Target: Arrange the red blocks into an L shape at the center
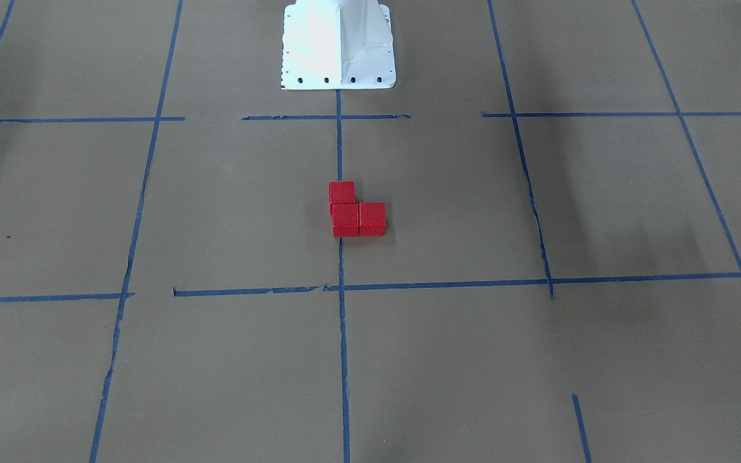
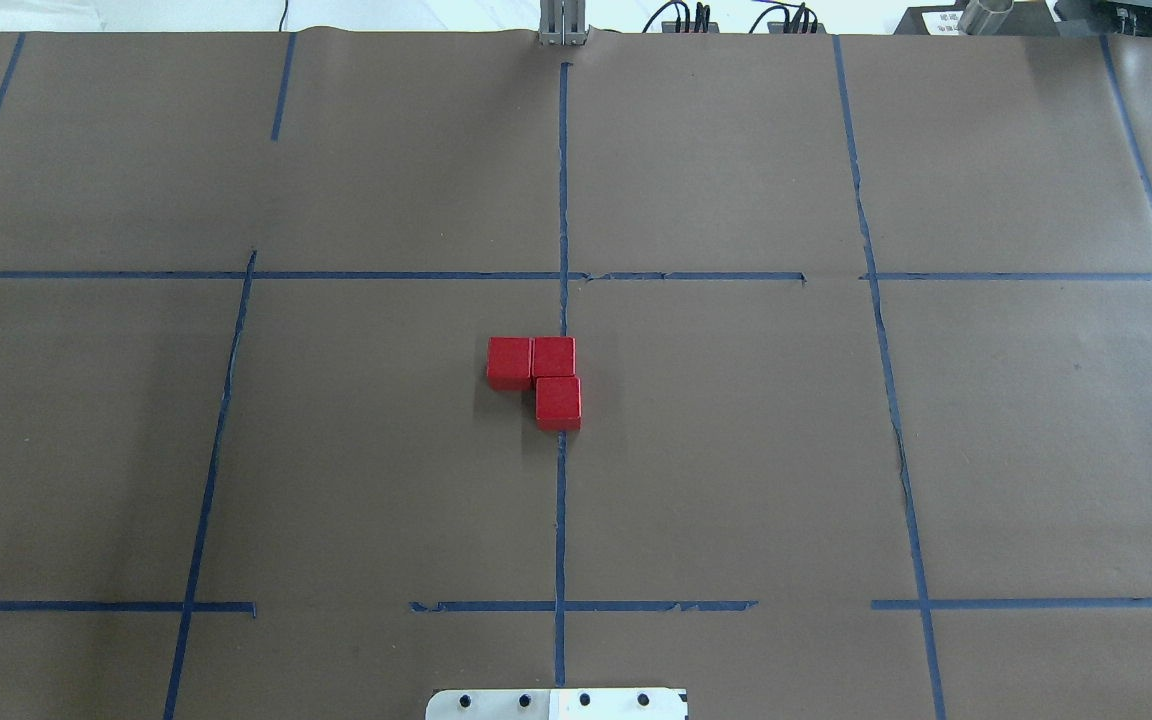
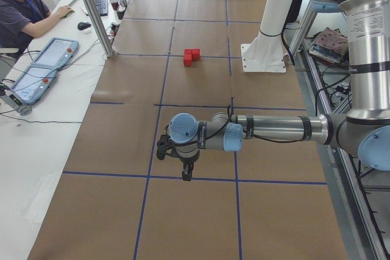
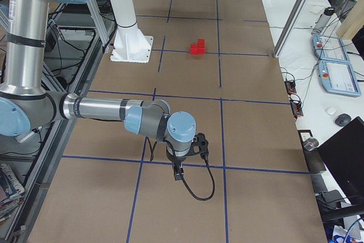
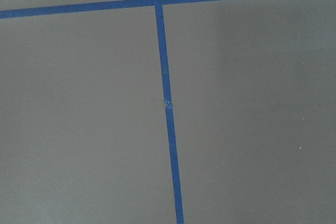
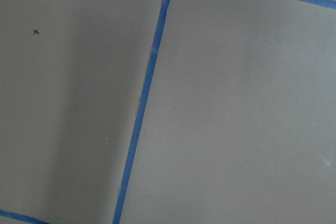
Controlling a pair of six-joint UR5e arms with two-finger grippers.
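Three red blocks (image 2: 553, 357) sit touching in an L shape at the table's centre, beside the middle blue tape line. Two lie side by side and the third (image 2: 558, 402) sits on the robot's side of the right one. They also show in the front view (image 1: 345, 218) and both side views (image 3: 191, 56) (image 4: 197, 47). My left gripper (image 3: 186, 173) hangs over the table's left end, far from the blocks. My right gripper (image 4: 178, 172) hangs over the right end. Both show only in side views, and both are open. Both wrist views show only brown paper and tape.
The white robot base (image 1: 338, 45) stands at the table's robot-side edge. Blue tape lines (image 2: 561, 500) grid the brown paper. An aluminium post (image 3: 97, 13) stands at the far edge. An operator (image 3: 24, 4) and teach pendants (image 3: 46, 68) are beside it.
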